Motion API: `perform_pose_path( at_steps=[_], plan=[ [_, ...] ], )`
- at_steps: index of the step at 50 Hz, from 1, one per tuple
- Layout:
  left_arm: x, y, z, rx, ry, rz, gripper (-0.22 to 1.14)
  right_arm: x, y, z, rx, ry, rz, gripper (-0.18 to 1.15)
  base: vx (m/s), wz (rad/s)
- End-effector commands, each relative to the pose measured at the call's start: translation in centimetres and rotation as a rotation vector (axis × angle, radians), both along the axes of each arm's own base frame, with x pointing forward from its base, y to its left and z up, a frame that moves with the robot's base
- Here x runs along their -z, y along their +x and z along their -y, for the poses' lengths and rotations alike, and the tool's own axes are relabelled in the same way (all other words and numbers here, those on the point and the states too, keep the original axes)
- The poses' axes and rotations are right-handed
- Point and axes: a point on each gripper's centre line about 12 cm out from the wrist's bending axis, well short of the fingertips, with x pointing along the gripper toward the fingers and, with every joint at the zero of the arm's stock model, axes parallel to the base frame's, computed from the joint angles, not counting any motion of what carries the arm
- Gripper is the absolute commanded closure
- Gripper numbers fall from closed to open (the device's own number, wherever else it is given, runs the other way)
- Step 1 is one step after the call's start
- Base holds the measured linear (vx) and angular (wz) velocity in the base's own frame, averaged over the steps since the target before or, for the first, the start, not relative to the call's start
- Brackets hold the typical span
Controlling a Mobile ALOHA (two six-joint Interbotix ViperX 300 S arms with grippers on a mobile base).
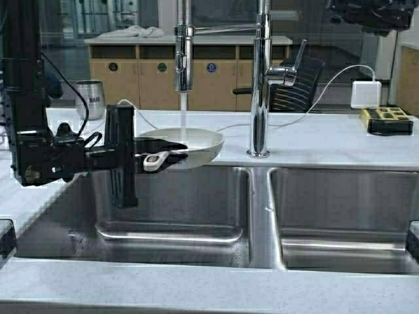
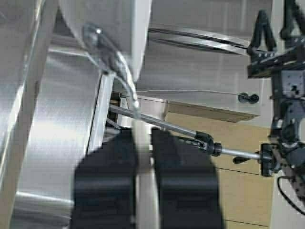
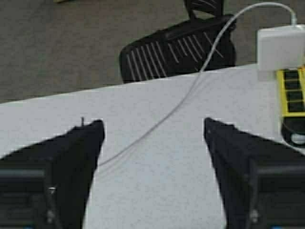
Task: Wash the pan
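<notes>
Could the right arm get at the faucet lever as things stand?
Probably yes. The right gripper hangs open and empty above the counter, near the white charger. Nothing stands between it and the faucet lever; the left gripper holds the pan on the far side.

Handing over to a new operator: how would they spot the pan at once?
Find the double sink; over its left basin, water runs from the faucet. Beneath it sits the pan, gripped by the left hand: shallow, off-white, unlike the steel tumbler.
</notes>
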Motion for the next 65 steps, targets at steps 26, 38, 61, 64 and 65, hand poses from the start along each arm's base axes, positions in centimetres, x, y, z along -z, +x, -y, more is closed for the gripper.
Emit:
perform_pose_path(
  at_steps=[26, 38, 61, 64, 65],
  plan=[
    [-0.9, 0.7, 0.3, 0.002, -0.021, 0.057, 0.89, 2.5, 7.0, -6.1, -0.093, -0.016, -0.127, 0.91, 0.0, -0.01],
    [-0.9, 0.9, 0.3, 0.0, -0.025, 0.064, 0.89, 2.2, 7.4, -9.1, -0.157, -0.075, -0.187, 0.91, 0.0, 0.0],
    [-0.7, 2.2, -0.2, -0.095, 0.012, 0.221, 0.89, -3.5, 4.3, -4.3, -0.106, -0.158, -0.091, 0.91, 0.0, 0.0],
    [-0.5, 2.2, -0.7, -0.137, 0.046, 0.196, 0.89, -3.2, 3.3, -2.8, -0.077, -0.148, -0.109, 0.91, 0.0, 0.0],
    [-0.3, 2.1, -0.8, -0.148, 0.064, 0.18, 0.89, -3.0, 3.0, -2.3, -0.067, -0.145, -0.115, 0.91, 0.0, 0.0]
  ],
)
